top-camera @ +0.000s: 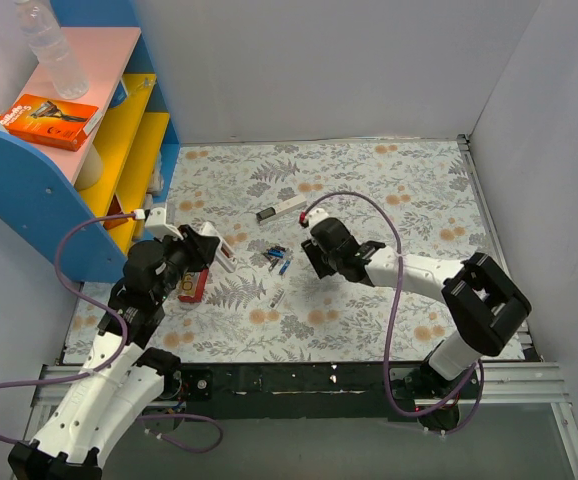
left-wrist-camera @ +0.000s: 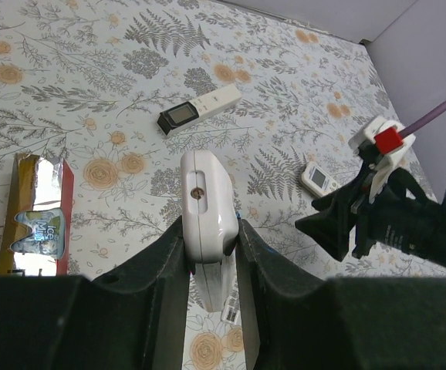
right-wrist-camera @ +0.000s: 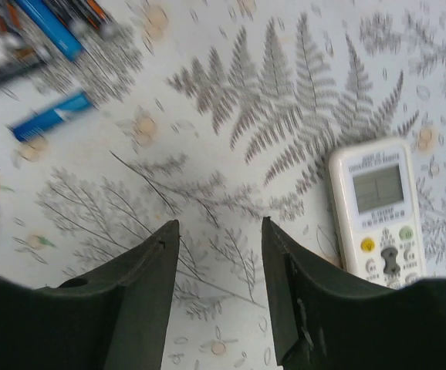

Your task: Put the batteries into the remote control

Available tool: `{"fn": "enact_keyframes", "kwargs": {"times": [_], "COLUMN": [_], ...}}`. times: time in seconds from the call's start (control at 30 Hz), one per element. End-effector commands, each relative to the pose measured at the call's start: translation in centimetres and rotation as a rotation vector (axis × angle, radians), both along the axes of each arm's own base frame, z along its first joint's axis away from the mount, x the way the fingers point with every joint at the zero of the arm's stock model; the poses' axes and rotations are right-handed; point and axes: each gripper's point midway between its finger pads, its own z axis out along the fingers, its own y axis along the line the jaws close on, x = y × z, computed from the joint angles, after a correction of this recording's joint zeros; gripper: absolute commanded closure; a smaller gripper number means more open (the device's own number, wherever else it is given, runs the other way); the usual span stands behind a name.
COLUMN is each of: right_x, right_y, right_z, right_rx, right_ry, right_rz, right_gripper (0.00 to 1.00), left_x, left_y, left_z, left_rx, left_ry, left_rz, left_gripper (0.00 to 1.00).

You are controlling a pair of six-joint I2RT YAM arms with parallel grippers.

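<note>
My left gripper [top-camera: 211, 250] is shut on a white remote control [left-wrist-camera: 204, 193] and holds it edge-on above the floral mat; it also shows in the top view [top-camera: 225, 252]. Several blue and black batteries [top-camera: 277, 258] lie loose mid-mat; in the right wrist view one blue battery [right-wrist-camera: 51, 116] lies apart from the others [right-wrist-camera: 49, 23]. My right gripper [top-camera: 311, 258] is open and empty [right-wrist-camera: 219, 231], low over the mat just right of the batteries. A second small white remote with a screen [right-wrist-camera: 377, 208] lies beside its right finger.
A long white bar with a black end [top-camera: 281, 210] lies behind the batteries. A red and gold packet [top-camera: 193, 285] lies under the left arm. A small grey piece [top-camera: 277, 298] lies nearer the front. A blue and yellow shelf [top-camera: 119, 150] stands at the left; walls enclose the mat.
</note>
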Motion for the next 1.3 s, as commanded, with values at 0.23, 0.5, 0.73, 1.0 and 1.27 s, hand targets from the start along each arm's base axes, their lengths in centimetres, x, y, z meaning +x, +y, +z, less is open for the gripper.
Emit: {"fn": "enact_keyframes", "kwargs": {"times": [0.23, 0.5, 0.73, 1.0, 1.27], "right_x": [2.8, 3.1, 3.6, 4.3, 4.3], "right_y": [10.0, 13.0, 14.6, 15.3, 15.4], "right_z": [4.6, 3.6, 2.5, 1.8, 0.5], "right_rx": [0.181, 0.188, 0.162, 0.129, 0.095], "right_ry": [-0.014, 0.028, 0.052, 0.055, 0.077], "right_rz": [0.299, 0.433, 0.493, 0.513, 0.53], "right_gripper": [0.56, 0.69, 0.7, 0.71, 0.75], "left_x": [0.2, 0.3, 0.3, 0.3, 0.3], "left_y": [-0.1, -0.3, -0.6, -0.8, -0.8], "left_z": [0.2, 0.0, -0.2, -0.4, -0.5], "left_rx": [-0.021, -0.031, -0.035, -0.037, -0.038], "left_ry": [-0.018, -0.011, -0.005, 0.004, 0.008], "left_rz": [-0.029, -0.049, -0.064, -0.075, -0.078], "left_gripper": [1.0, 1.0, 1.0, 1.0, 1.0]}}
